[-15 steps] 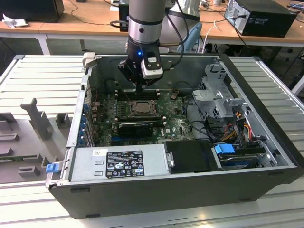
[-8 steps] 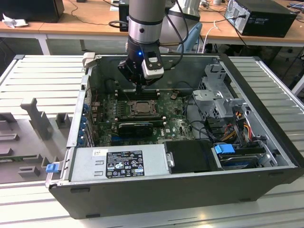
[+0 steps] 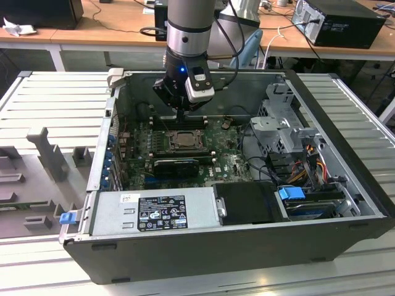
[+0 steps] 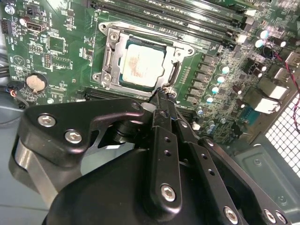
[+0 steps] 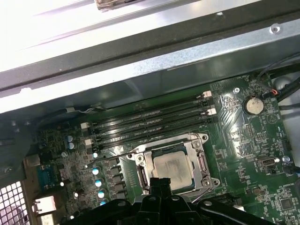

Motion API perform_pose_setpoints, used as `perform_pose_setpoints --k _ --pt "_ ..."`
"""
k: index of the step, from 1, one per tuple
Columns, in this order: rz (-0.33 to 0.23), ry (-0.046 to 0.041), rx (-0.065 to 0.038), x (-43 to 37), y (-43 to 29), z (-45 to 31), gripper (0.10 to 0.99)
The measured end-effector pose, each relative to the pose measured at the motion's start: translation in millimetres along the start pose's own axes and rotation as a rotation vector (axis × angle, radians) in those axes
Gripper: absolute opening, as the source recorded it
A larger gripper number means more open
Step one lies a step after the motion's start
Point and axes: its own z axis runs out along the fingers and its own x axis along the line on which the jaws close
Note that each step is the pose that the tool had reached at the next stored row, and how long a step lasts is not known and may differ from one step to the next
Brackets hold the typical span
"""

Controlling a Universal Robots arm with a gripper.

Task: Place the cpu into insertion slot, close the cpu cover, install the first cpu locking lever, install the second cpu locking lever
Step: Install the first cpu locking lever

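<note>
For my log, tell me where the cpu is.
In the second wrist view the cpu sits in the insertion slot, beside the memory slots, close to the gripper.

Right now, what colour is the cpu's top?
The cpu is silvery-beige on top, clearest in the second wrist view.

Your arm (image 3: 188, 28) stands upright, wrist (image 3: 184, 68) pointing down; your end effector (image 4: 161, 96) has its fingers (image 4: 164, 136) pressed together at the tips.

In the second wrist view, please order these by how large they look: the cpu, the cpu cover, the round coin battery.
1. The cpu cover: its frame surrounds the cpu.
2. The cpu.
3. The coin battery, clearly the smallest.
All three sit on the same motherboard, so nearness to the camera hardly affects this order.
</note>
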Motion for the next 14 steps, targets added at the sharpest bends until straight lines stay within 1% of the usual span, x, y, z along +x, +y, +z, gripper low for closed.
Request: perform_pose_setpoints --k 14 --pt "-0.055 0.0023 0.003 0.0 0.0 0.0 0.106"
